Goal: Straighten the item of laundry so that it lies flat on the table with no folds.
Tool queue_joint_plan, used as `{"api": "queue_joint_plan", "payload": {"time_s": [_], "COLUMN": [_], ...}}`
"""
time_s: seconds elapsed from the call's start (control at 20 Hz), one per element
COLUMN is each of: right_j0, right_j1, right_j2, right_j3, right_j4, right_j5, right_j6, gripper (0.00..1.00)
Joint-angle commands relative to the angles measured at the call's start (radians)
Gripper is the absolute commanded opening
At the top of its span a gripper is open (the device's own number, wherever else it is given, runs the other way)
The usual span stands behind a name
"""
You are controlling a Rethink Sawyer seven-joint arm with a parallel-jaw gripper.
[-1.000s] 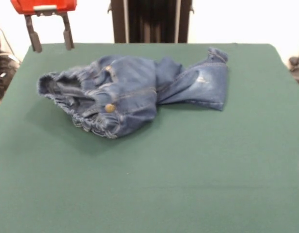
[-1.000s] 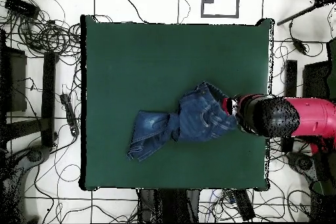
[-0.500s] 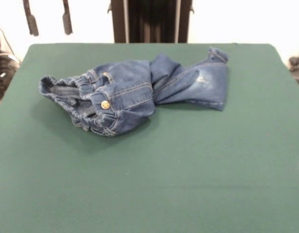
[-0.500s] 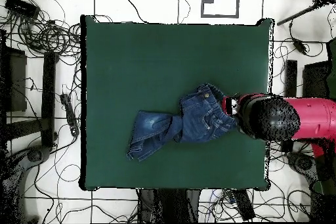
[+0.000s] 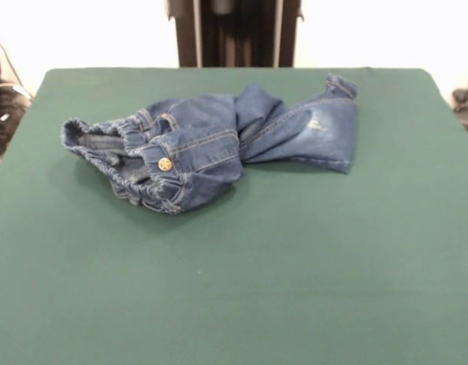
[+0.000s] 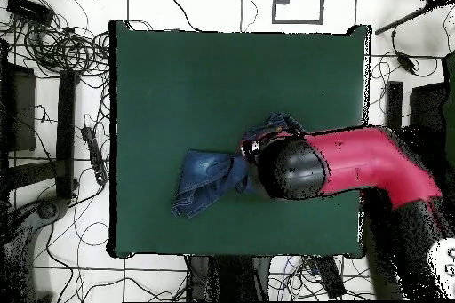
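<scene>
Since half a second ago the two dark gripper fingers that hung at the upper left of your front view have all but gone from it, and in your overhead view the red and black arm (image 6: 355, 166) has swung from the right table edge in over the jeans; the jeans themselves have not shifted.

Your front view shows the whole garment with just the gripper's fingertips at the top edge above it. Your overhead view shows the arm covering the waist half, its dark rounded end near the frame's centre, so you cannot tell whether the gripper is open or closed.

Nearest you in the front view is bare dark green felt-like table top (image 5: 241, 289). Beyond it, in the upper middle of the frame, lies the small pair of dark blue denim jeans (image 5: 211, 144), bunched and folded. Its long axis runs left to right: the gathered elastic waistband (image 5: 90, 141) opens toward the left, with the metal button (image 5: 165, 164) on the near side, and a leg with a faded whitish patch (image 5: 316, 125) reaches right, its cuff turned toward the far edge.
</scene>
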Motion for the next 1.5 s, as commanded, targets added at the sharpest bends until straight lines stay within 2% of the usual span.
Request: {"api": "queue_joint_plan", "payload": {"time_s": [0.05, 0.3, 0.7, 1.5], "right_j0": [0.196, 0.283, 0.344, 0.562], "right_j1": [-0.036, -0.011, 0.099, 0.24], "right_j2": [-0.108, -0.194, -0.282, -0.471], "right_j3": [0.181, 0.134, 0.013, -0.069], "right_j4": [0.08, 0.091, 0.065, 0.121], "right_j5": [-0.098, -0.117, -0.15, -0.295], "right_j6": [0.363, 0.378, 0.345, 0.443], "gripper": [1.0, 1.0, 1.0, 1.0]}}
